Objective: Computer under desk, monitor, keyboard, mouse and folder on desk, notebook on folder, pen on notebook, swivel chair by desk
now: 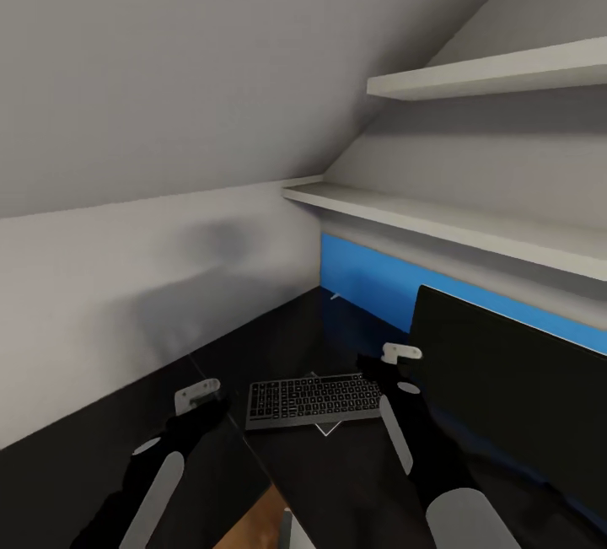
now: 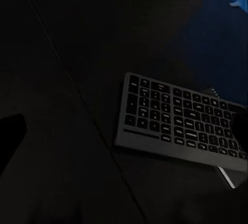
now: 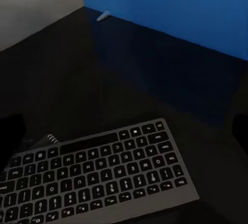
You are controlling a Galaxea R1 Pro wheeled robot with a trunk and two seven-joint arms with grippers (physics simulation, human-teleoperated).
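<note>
Right gripper: your right arm reaches in over the desk at the right end of the keyboard, close beside the monitor's left edge; you cannot tell how its jaws stand, since the black fingers melt into the dark top.
Left gripper: your left arm hangs over the desk's front part, left of the keyboard and apart from it; its jaw state cannot be told either.
Flat grey keyboard with black keys: lies on the desk between your two grippers, resting partly on a thin flat thing whose pale corner pokes out at its front edge.
Wide black flat-screen monitor: stands on the desk to the right of the keyboard.
Short white pen: lies at the desk's back edge, against the blue back panel.
Large black-topped desk: runs into the wall corner beneath two pale wall shelves.
</note>
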